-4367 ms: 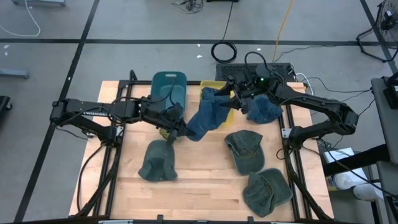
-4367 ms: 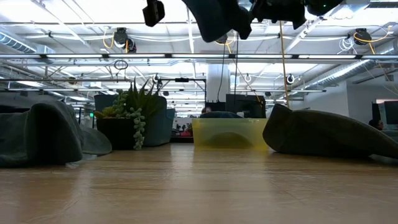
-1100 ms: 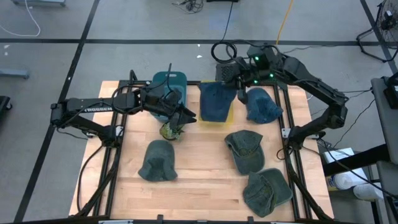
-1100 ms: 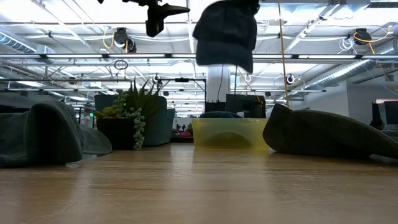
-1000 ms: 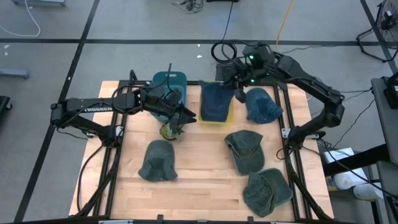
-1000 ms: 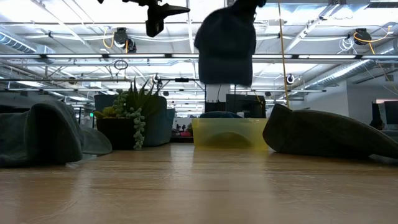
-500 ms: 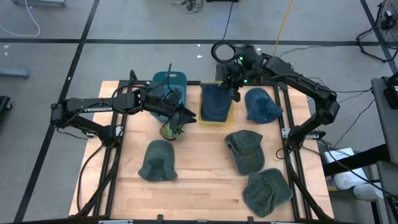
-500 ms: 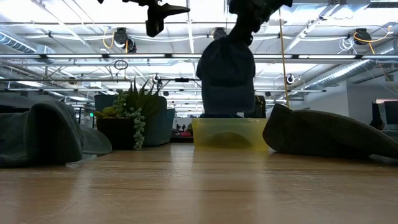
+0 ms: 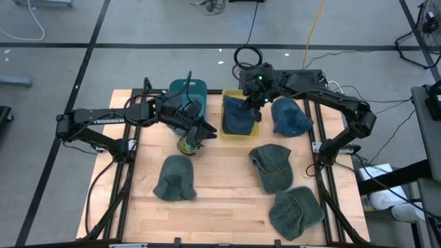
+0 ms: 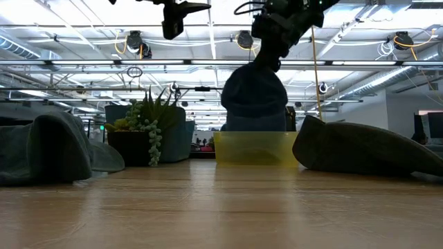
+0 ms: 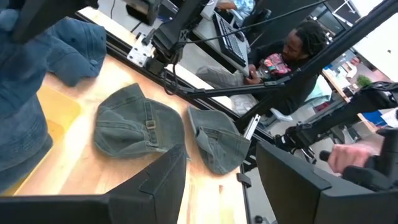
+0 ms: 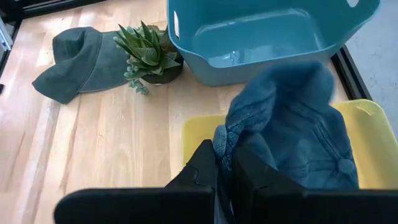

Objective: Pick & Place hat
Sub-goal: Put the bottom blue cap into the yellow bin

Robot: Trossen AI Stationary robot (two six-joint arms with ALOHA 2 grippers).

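Blue hat (image 9: 239, 117) hanging into yellow bin (image 9: 255, 127) at the far edge of the tabletop (image 9: 220, 193), near its middle; lower part inside the bin, crown pinched above. Right hand (image 9: 252, 102) clamped shut on the hat's top fold, directly over the bin; in the right wrist view, fingers (image 12: 205, 163) pressed together on the blue fabric, bin rim yellow on either side. Just beside the bin toward the far left corner, teal tub (image 9: 187, 91). In front of the tub, small potted succulent (image 9: 187, 144). Left hand (image 9: 204, 129) hovering above the succulent, beside the bin, fingers partly apart and holding nothing. Second blue hat (image 9: 290, 117) flat on the tabletop by the far right corner. Three green hats elsewhere: one (image 9: 175, 177) toward the left front, one (image 9: 271, 166) right of centre, one (image 9: 295, 211) at the front right corner. Beyond the tabletop, in the left wrist view, a seated person (image 11: 287, 53).
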